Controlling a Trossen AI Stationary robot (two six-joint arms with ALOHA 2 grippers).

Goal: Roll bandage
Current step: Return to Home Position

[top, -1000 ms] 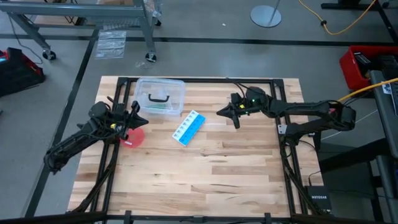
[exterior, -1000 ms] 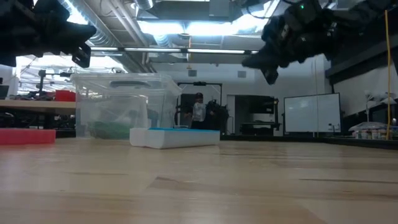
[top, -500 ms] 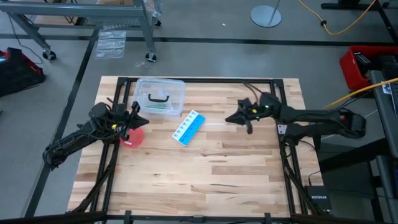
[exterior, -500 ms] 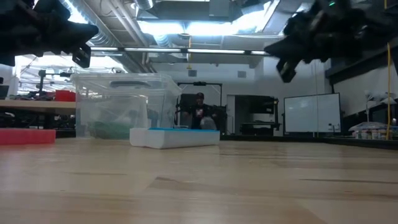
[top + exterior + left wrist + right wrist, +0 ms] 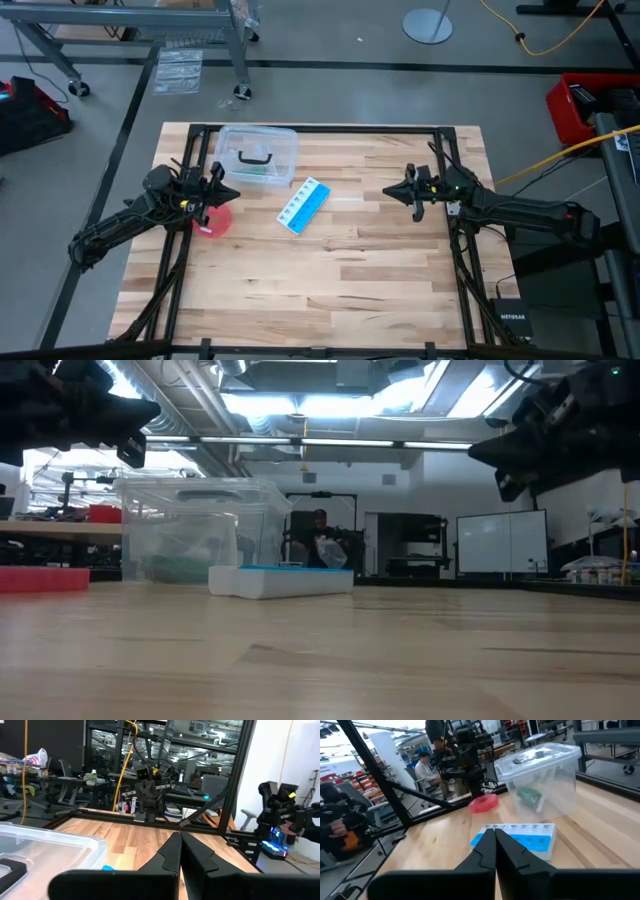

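Rightward goes the right gripper [image 5: 390,192] — away from the lidded container [image 5: 232,135], fingers pressed together on nothing, presumably retreating because the box is shut. The left gripper [image 5: 228,192], likewise clenched and empty, hovers by the red disc [image 5: 218,222]. The bandage [image 5: 529,796] lies inside the container — a green bundle, well apart from the right gripper, nearer the left.
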